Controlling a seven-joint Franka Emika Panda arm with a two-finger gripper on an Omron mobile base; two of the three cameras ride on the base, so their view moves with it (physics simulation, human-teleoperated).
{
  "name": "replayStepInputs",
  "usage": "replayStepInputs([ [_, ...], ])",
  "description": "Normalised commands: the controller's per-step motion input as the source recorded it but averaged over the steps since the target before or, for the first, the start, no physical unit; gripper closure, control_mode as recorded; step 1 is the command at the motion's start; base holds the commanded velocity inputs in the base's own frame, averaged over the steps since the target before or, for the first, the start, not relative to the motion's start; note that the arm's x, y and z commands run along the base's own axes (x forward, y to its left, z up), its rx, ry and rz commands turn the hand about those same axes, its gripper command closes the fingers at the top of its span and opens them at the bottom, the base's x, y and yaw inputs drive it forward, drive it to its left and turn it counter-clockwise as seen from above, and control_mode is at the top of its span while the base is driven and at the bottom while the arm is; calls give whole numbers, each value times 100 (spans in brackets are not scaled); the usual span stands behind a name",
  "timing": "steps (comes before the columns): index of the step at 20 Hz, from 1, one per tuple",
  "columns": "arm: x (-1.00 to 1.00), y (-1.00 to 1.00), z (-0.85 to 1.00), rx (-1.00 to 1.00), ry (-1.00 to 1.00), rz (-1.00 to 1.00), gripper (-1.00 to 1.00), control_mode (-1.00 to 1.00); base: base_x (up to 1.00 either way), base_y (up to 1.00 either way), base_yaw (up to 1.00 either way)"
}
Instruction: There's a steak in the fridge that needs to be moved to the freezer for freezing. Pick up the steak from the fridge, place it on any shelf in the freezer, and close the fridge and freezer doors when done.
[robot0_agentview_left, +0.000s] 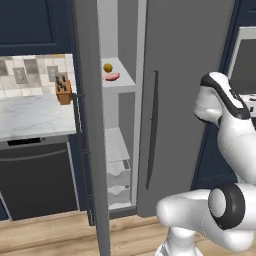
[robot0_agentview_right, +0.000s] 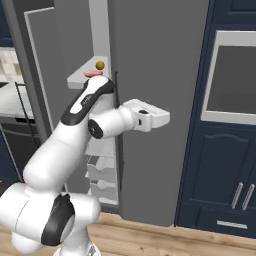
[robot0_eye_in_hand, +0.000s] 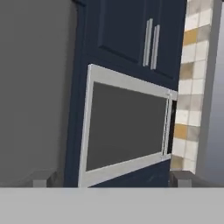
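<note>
The big grey fridge (robot0_agentview_left: 195, 100) has its wide door shut, with a dark handle (robot0_agentview_left: 152, 130) on it. To its left the freezer (robot0_agentview_left: 120, 145) stands open, and its door (robot0_agentview_left: 90, 125) swings out toward the near side. The white arm (robot0_agentview_right: 75, 130) bends in front of the fridge. Its hand (robot0_eye_in_hand: 111, 180) points right at a built-in oven (robot0_eye_in_hand: 127, 127) in the navy cabinets (robot0_eye_in_hand: 127, 26). The fingers (robot0_eye_in_hand: 43, 179) are spread wide and grasp nothing. Left of the freezer is a marble surface (robot0_agentview_left: 30, 117) with a knife block (robot0_agentview_left: 63, 91). The steak (robot0_agentview_left: 111, 76) lies on a freezer shelf (robot0_agentview_left: 125, 80), just beside a small yellow fruit (robot0_agentview_left: 107, 67).
</note>
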Motion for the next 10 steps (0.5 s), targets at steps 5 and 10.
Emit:
replayStepInputs([
  [5, -36, 10, 38, -43, -19, -31, -100, -100, 0, 0, 0],
  [10, -93, 1, 94, -13, -20, -15, -100, -100, 0, 0, 0],
])
